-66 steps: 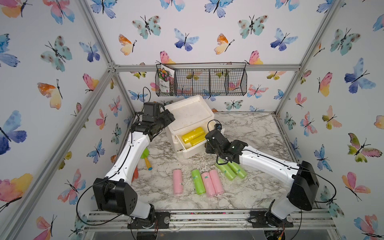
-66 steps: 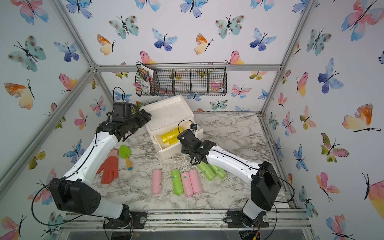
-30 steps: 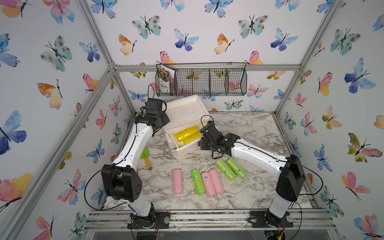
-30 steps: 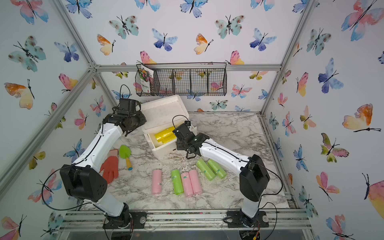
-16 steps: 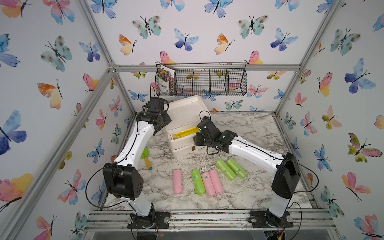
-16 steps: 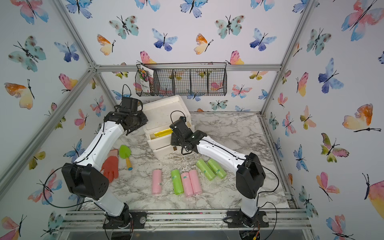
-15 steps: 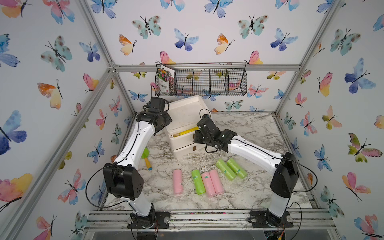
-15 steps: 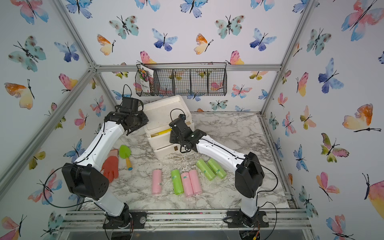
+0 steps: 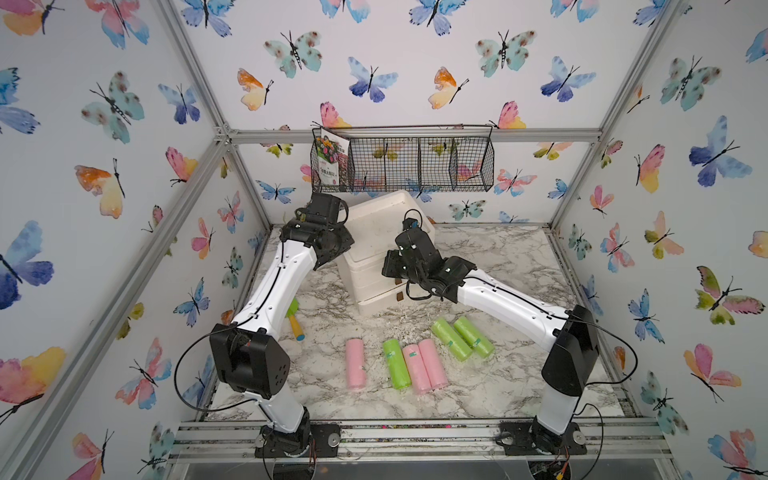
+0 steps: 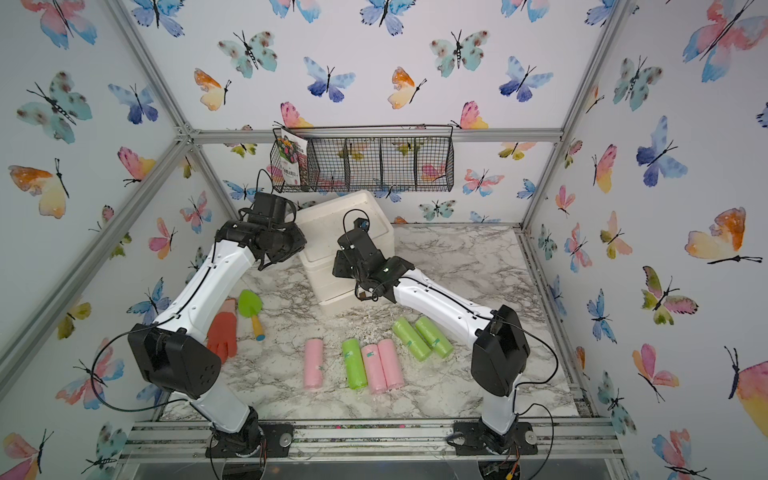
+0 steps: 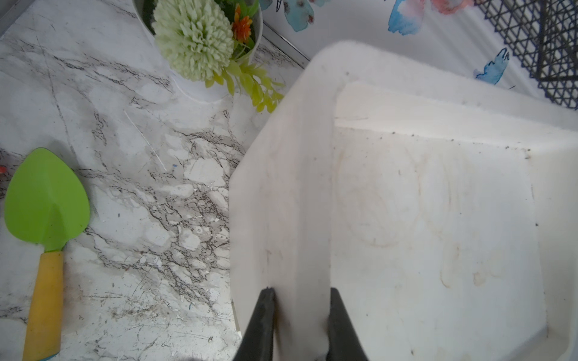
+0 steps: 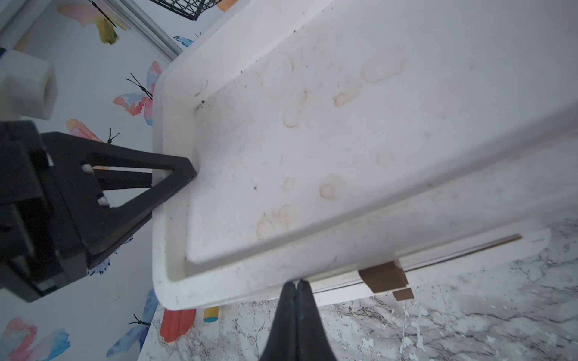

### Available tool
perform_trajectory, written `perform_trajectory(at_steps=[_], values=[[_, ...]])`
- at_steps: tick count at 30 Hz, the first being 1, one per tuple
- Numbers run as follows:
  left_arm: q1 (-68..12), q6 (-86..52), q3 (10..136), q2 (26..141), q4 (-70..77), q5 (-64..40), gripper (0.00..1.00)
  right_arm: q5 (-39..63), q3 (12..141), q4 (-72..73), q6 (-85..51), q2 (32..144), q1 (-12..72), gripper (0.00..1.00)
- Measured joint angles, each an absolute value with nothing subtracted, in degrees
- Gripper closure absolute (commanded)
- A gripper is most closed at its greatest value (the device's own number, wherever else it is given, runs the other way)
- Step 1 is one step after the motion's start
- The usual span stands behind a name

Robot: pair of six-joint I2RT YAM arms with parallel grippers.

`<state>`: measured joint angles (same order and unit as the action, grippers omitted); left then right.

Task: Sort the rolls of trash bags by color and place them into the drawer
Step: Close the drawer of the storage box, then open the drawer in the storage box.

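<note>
Rolls of trash bags (image 9: 417, 368): six lie on the marble worktop (image 9: 498, 257) toward its front edge, apart from the white drawer unit (image 9: 374, 224). Left to right in both top views:
- lone pink roll (image 9: 356, 364) (image 10: 313, 363), set off by a gap
- green roll (image 9: 396, 363), right up against a pink pair (image 10: 390, 363) lying side by side
- green pair (image 9: 451, 339), further back and to the right, side by side and angled

Each shows a small teal label.

Rest of scene, left to right:
- Orange glove (image 10: 222, 332) lies flat on the worktop beside the left arm, with a green trowel (image 10: 251, 307) with yellow handle just right of it.
- Left gripper (image 11: 300, 292): fingers (image 11: 262, 318) straddle the side rim of the unit's top tray, one outside, one inside. Both press on the wall, so they are clamped on the rim.
- White pot of pale green flowers (image 11: 200, 47) stands behind that corner.
- Drawer (image 9: 376, 291) sits under the tray, front close in to the unit. Fully home or not, cannot tell. Brown tab (image 12: 383, 276) marks its front.
- Right gripper (image 12: 296, 283): fingers (image 12: 308, 315) clenched tip to tip, holding nothing. The tips are up against the unit's front edge below the tray lip, just beside the tab.
- Wire basket (image 9: 415, 166) hangs on the back wall above the unit, with a seed packet (image 9: 330, 160) in its left compartment.
</note>
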<state>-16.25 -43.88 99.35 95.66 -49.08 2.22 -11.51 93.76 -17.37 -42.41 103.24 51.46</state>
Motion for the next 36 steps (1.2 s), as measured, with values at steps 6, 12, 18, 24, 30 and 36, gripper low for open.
perform_trajectory(at_steps=[6, 12, 18, 24, 30, 36], values=[[-18.2, -45.4, 96.7, 93.1, -48.6, -0.2, 0.94, -13.7, 79.7, -13.0, -44.5, 91.4, 51.1, 0.63], [-19.4, -46.9, 93.6, 90.1, -48.6, -1.5, 0.96, -14.8, 65.5, -9.9, -49.0, 81.7, 50.6, 0.55], [-19.6, -47.5, 93.1, 89.7, -48.4, -1.5, 0.96, -12.8, 53.5, -4.8, -54.2, 79.6, 49.8, 0.53], [-19.6, -47.9, 92.9, 89.6, -48.1, -1.5, 0.96, -8.6, 45.3, 4.1, -57.6, 80.2, 48.6, 0.52], [-19.6, -47.9, 92.9, 89.6, -48.1, -1.5, 0.96, -2.3, 40.7, 18.7, -59.0, 83.3, 46.0, 0.45], [-19.6, -47.9, 92.6, 89.4, -47.7, -1.5, 0.96, 2.7, 39.0, 29.8, -58.8, 88.2, 44.6, 0.41]])
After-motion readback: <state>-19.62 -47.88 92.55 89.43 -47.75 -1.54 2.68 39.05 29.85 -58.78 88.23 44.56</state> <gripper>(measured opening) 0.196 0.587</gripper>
